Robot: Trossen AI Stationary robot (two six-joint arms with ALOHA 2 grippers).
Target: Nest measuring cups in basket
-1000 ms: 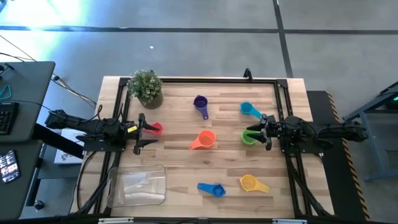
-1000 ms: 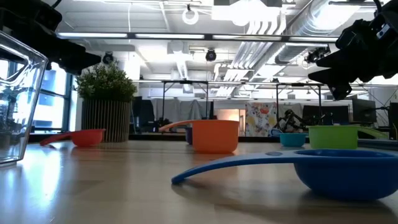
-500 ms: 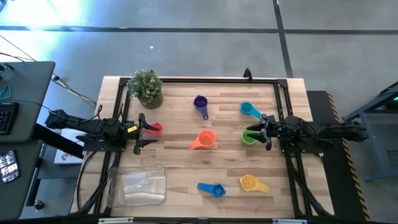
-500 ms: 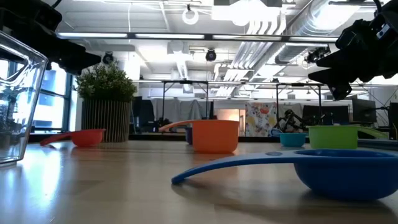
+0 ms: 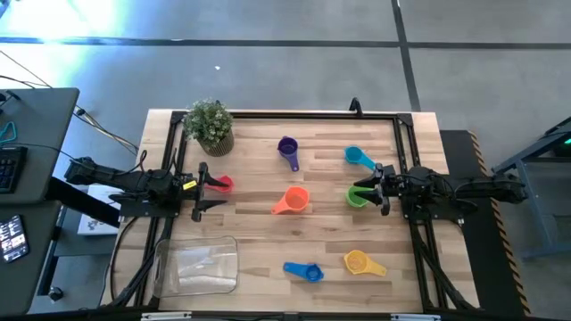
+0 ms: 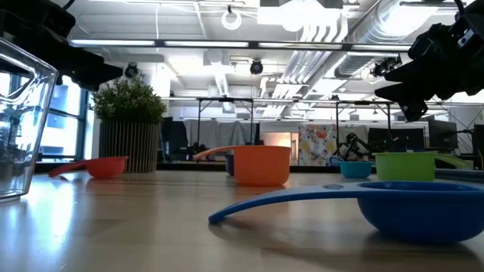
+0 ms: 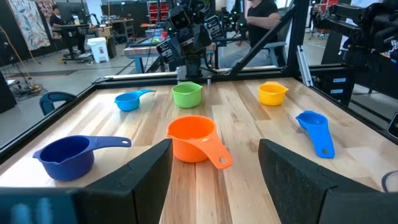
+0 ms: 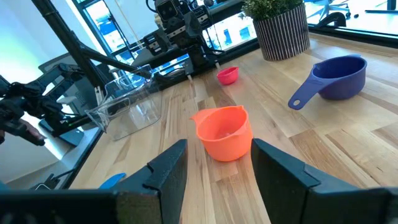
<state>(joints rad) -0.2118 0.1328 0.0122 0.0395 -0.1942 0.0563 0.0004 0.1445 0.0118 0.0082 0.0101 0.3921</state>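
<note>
Both claws open, empty: left claw [image 5: 203, 189] by red cup [image 5: 223, 184], right claw [image 5: 368, 190] over green cup [image 5: 356, 197] (likely first picks); basket [image 5: 197, 265] empty.

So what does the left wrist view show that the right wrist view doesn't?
Only the left wrist view: the green cup, light blue cup and yellow cup. Only the right wrist view: the red cup, the basket and the plant. Both show the orange cup, purple cup and blue cup.
</note>
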